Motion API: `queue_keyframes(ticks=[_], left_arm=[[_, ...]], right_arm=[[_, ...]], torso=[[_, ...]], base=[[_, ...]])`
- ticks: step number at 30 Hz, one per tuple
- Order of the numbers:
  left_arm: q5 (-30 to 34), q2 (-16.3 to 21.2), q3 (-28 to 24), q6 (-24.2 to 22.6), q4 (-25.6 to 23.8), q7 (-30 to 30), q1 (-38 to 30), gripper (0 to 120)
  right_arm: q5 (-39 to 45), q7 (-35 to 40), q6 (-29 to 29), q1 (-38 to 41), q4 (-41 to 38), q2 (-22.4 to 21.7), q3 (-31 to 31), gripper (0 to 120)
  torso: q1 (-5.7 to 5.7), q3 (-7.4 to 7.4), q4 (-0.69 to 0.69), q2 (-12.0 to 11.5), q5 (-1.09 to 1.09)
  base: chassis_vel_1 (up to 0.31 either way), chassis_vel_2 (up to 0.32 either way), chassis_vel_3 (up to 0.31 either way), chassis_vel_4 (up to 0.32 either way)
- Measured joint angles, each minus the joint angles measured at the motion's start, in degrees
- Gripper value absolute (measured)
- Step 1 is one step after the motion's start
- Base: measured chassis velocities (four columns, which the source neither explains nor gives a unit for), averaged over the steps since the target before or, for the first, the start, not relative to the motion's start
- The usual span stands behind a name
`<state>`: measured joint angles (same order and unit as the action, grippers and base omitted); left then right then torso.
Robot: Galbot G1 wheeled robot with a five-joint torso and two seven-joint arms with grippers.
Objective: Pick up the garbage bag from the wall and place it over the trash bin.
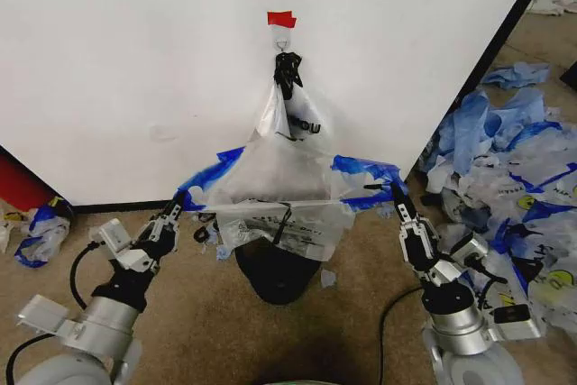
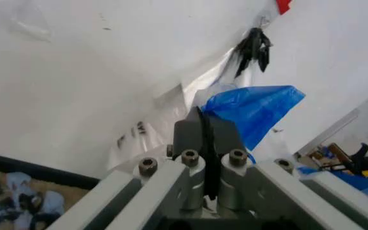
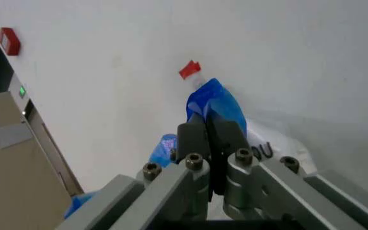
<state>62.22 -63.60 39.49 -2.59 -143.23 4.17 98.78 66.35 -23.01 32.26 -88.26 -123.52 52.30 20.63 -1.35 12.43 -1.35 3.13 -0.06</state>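
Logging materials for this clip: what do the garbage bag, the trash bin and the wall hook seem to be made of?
Garbage bag: thin translucent plastic film, crinkled and glossy, with blue handles. Trash bin: dark and tapering, mostly covered by the bag; material cannot be told here. Hook: looks like thin bare metal wire, under red tape.

Trash bin [image 1: 275, 279]: upper part hidden behind the garbage bag [image 1: 287, 164]; only the dark base shows.
Bag lettering: partly creased, only "OU" readable.
Wall hook [image 1: 282, 42]: small but visible.
Left pincer [image 1: 179, 202]: tips buried in blue handle plastic.
Right pincer [image 1: 398, 197]: tips likewise covered.
Wall [image 1: 135, 60]: cut off by the head view's top edge.
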Motion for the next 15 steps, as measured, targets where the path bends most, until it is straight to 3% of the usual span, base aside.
queue_keyframes(ticks=[15], left_arm=[[-1.7, -2.5, -7.3, -0.6, 0.0, 0.3, -3.5, 0]], right_arm=[[0.7, -0.7, 1.0, 2.5, 5.0, -0.1, 2.1, 0]], torso=[[0.0, 0.0, 0.0, 0.0, 0.01]], base=[[0.0, 0.0, 0.0, 0.0]])
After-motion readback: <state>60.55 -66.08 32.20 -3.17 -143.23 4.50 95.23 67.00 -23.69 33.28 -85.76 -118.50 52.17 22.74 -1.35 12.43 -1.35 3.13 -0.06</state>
